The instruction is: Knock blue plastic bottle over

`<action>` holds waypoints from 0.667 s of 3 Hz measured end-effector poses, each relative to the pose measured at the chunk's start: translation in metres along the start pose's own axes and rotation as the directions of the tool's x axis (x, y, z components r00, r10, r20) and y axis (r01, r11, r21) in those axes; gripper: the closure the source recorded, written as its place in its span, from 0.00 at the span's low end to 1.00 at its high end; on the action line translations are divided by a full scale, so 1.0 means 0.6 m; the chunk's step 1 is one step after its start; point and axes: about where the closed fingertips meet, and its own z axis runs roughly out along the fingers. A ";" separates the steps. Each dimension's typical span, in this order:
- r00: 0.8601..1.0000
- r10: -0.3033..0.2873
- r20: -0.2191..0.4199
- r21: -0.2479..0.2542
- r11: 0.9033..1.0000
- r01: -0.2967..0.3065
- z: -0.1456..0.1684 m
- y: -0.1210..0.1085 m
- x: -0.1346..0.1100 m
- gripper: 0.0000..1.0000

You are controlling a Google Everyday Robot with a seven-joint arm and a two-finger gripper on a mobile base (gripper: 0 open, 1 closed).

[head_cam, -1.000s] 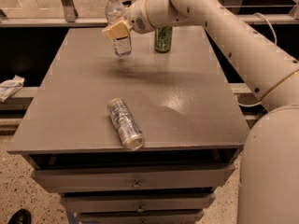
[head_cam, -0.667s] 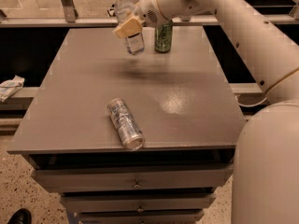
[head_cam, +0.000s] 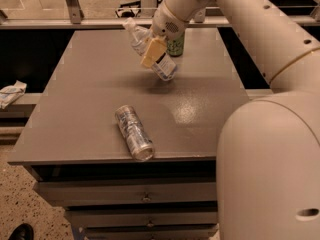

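Observation:
The blue plastic bottle (head_cam: pixel 162 66) is a slim clear bottle with a white cap and a pale label. It leans steeply, cap up and to the left, base down and to the right near the tabletop at the back middle. My gripper (head_cam: pixel 152 51) reaches down from the top on the white arm. It is closed around the bottle's middle, and one tan finger (head_cam: pixel 151 53) lies across the front of the bottle. The other finger is hidden behind it.
A green can (head_cam: pixel 176 45) stands upright just behind the bottle, partly hidden by my wrist. A silver patterned can (head_cam: pixel 133 132) lies on its side near the front edge of the grey table (head_cam: pixel 80 109). A white rag (head_cam: pixel 11 93) lies off the table at left.
The bottle has gone from upright to steeply tilted, cap to the left. My gripper has moved with it to the right and nearer the table's middle.

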 end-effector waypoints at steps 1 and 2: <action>0.990 -0.033 -0.135 -0.039 0.999 0.028 0.021 0.029 0.008 0.76; 0.985 -0.034 -0.169 -0.027 0.999 0.030 0.042 0.035 -0.008 0.53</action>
